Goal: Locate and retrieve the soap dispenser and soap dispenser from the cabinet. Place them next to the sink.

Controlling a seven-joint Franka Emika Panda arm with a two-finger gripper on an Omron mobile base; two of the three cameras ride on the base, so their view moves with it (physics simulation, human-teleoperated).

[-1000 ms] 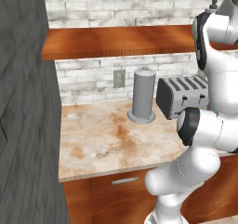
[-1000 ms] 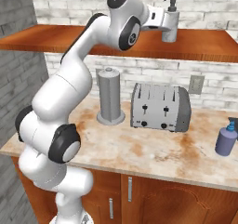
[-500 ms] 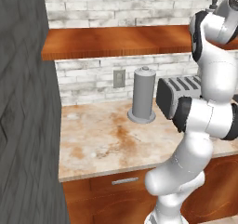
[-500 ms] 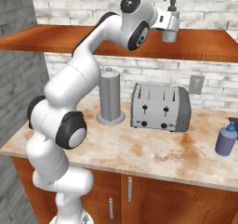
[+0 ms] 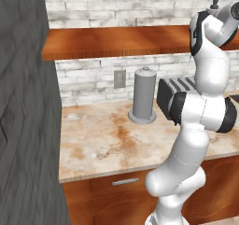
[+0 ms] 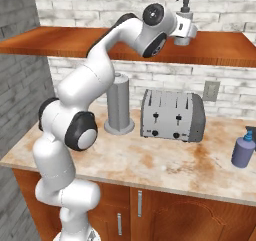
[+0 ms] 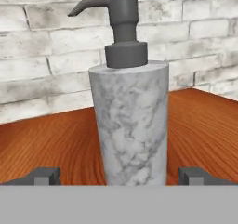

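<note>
You are reaching with the claw (image 7: 120,177) spread wide around the grey dispenser (image 7: 130,125) standing on the shelf (image 7: 56,139), so closing off-centre or nudging forward is risking tipping that tall bottle over toward the brick wall (image 7: 42,46).

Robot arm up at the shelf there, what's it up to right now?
The arm has reached up to the wooden shelf and brought its gripper up to the grey soap dispenser, which stands upright on the board. The fingers sit open on either side of the bottle, not closed on it yet. The blue soap dispenser is already down on the counter, right of the toaster.
</note>
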